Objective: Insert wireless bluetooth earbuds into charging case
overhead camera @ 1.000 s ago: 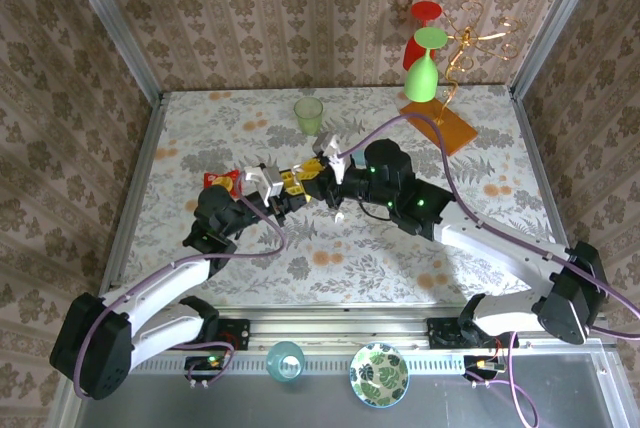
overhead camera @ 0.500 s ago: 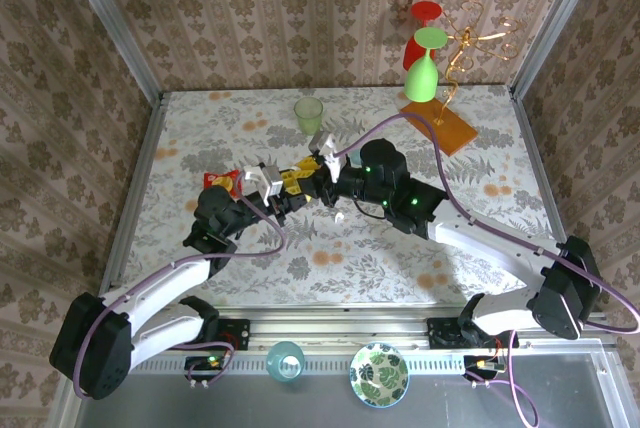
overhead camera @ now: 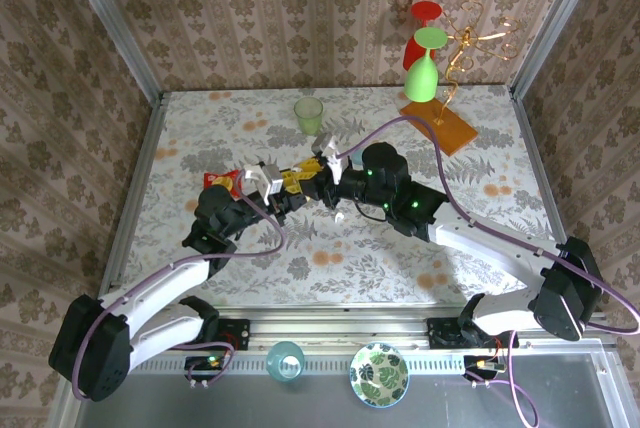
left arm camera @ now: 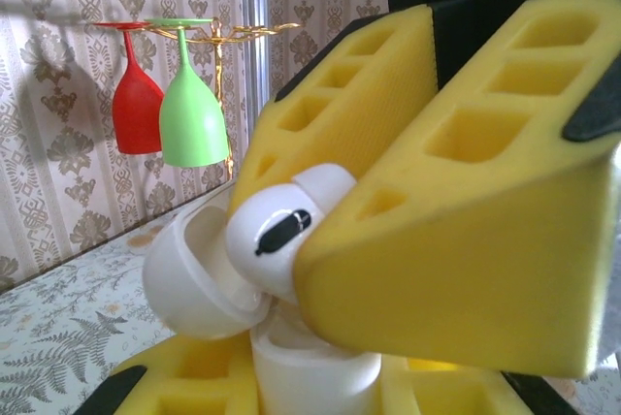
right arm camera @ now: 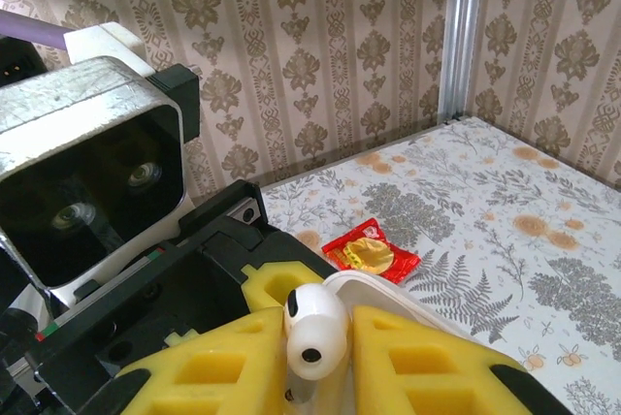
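On the near ledge, a blue disc point(overhead camera: 285, 360) and a leafy bowl point(overhead camera: 378, 374). Further in, at mid-table, both arms tip to tip. In the left gripper point(left arm camera: 310, 391), clamped tight between its yellow pads point(left arm camera: 189, 381), the case point(left arm camera: 306, 367): gripped by the lower half, lid point(left arm camera: 189, 279) swung open and tilted up and away. In the right gripper point(right arm camera: 315, 362), pinched between its own yellow fingers point(right arm camera: 417, 357), one earbud point(right arm camera: 314, 330), with the rounded white head and a small dark oval poking out past the tips. Sits just over the open body of the case, right beside the raised lid; cannot tell whether down in its socket. Seen from the right wrist, the left arm's camera block point(right arm camera: 87, 153) close behind on the left. Just beyond the left gripper, flat on the floral table point(overhead camera: 500, 178), a red packet point(overhead camera: 222, 182). Farther back, a green cup point(overhead camera: 309, 114), upright and well apart from the rest. At the far right corner, an orange base point(overhead camera: 440, 128) carrying a gold rack point(overhead camera: 485, 33), with a green glass point(overhead camera: 422, 78) and a red glass point(overhead camera: 415, 51) hanging upside down from it, against the patterned wall point(overhead camera: 300, 8).
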